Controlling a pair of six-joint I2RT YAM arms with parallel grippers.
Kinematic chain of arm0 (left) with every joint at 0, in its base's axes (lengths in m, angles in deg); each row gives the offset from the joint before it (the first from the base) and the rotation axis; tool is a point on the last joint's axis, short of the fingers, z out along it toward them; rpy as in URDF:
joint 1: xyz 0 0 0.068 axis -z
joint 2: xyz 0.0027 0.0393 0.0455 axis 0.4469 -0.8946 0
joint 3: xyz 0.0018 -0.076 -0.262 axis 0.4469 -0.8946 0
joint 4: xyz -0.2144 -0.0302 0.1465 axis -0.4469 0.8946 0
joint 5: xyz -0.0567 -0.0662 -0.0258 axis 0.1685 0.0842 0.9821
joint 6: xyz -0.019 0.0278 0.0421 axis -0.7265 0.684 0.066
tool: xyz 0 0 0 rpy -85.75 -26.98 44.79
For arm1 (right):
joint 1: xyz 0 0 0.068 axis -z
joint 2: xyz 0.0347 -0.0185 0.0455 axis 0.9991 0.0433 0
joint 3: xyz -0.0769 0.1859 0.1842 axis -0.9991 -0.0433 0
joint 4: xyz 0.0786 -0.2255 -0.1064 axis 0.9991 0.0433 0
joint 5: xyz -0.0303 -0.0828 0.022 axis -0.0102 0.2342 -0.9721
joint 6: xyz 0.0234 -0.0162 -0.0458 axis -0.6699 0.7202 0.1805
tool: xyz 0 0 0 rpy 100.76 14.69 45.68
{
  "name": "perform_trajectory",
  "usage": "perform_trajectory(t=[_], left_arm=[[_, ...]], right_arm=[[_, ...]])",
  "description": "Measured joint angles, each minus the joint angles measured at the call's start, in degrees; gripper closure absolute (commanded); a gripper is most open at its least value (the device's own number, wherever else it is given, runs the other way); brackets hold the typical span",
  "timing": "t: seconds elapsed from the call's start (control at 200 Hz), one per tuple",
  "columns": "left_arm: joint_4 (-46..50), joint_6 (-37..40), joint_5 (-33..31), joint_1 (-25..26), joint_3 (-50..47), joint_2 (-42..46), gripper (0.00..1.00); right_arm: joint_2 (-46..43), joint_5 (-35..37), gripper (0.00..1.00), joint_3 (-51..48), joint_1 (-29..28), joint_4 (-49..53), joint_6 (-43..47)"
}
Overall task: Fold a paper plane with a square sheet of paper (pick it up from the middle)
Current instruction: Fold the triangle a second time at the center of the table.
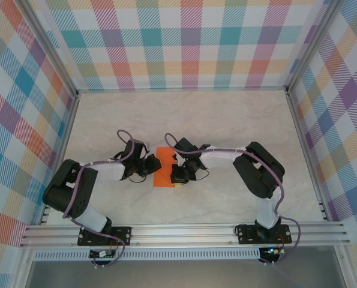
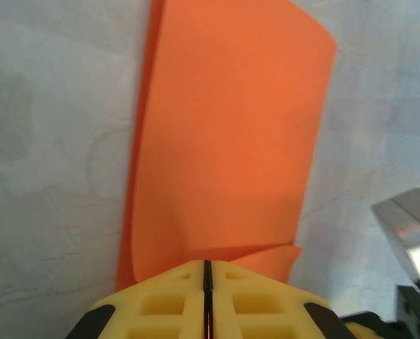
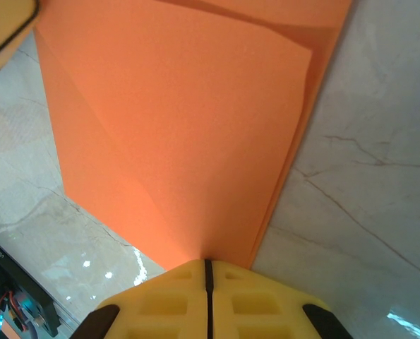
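The square sheet of paper [image 1: 164,170] is bright orange, folded into a narrow doubled strip, and sits at the middle of the table between my two grippers. My left gripper [image 1: 155,165] meets it from the left. In the left wrist view the yellow jaws are shut [image 2: 207,263] on the near edge of the paper [image 2: 231,127], and a small folded flap sticks out beside them. My right gripper [image 1: 175,170] meets it from the right. Its jaws are shut [image 3: 208,261] on the paper's [image 3: 188,127] creased edge, and the layers fan away from them. No paper plane shape shows.
The marble-patterned table [image 1: 196,114] has plaid walls on three sides and an aluminium rail [image 1: 184,231] along the near edge. A yellow finger of the left gripper [image 3: 5,28] shows in the right wrist view. A metal part [image 2: 407,226] of the right arm shows in the left wrist view.
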Motion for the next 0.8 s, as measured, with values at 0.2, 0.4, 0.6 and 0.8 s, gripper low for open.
perform_trajectory(t=[0.2,0.4,0.6,0.8], left_arm=[[-0.31,0.15,-0.17,0.2,0.72,-1.9,0.92],[-0.28,0.24,-0.17,0.2,0.72,-1.9,0.92],[-0.28,0.22,-0.17,0.2,0.72,-1.9,0.93],[-0.35,0.2,-0.17,0.2,0.81,-2.12,0.93]], right_arm=[[-0.98,0.72,0.91,0.33,0.0,1.68,0.9],[-0.81,1.05,0.9,5.84,0.0,2.58,1.29],[3.52,0.81,0.9,11.56,0.0,1.92,1.27],[8.26,0.07,0.9,12.57,0.04,2.21,1.22]])
